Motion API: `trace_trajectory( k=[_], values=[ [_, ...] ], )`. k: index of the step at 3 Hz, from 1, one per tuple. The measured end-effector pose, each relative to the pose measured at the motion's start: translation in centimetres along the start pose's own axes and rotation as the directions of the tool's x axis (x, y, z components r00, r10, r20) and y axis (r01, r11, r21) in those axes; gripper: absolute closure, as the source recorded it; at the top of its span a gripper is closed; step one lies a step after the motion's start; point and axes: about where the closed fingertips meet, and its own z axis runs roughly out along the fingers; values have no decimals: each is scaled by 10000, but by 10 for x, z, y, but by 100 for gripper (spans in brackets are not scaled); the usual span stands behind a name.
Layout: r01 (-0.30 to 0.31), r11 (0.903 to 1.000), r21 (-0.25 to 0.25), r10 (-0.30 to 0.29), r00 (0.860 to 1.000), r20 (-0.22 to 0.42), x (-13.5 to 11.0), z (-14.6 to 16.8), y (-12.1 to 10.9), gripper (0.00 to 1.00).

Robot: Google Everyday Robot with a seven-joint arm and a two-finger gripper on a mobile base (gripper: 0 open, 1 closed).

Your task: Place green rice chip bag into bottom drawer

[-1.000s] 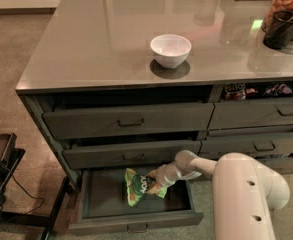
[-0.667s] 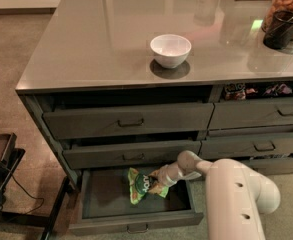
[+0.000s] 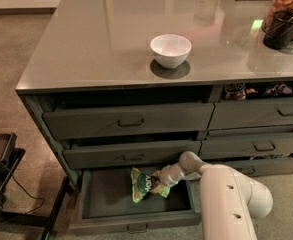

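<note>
The gripper is reaching into the open, wide dark grey-green bottom drawer, touching the right edge of the crumpled bright-green foil rice chip bag, which is sitting inside right of centre (whether the claw is clamping it or open, I cannot tell). A clean release is probably calling for a straight upward lift, so the bag is not dragging out; nothing else is showing in that drawer.

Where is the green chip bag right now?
In the camera view, the green rice chip bag lies inside the open bottom drawer, near its middle, with the gripper at its right edge.
</note>
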Motion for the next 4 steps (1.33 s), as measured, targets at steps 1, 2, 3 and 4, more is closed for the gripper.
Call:
trace_trajectory(
  k=[1,2,3,4],
  values=[
    [0,10000,1,0,10000,-1,0,0,0,58],
    [83,9997,237,-80,9999,-105,-1,4,1,35],
    [-52,9978,659,69,9996,-257,0,9,2,11],
    [-55,9978,667,72,9996,-260,0,10,2,0]
  ],
)
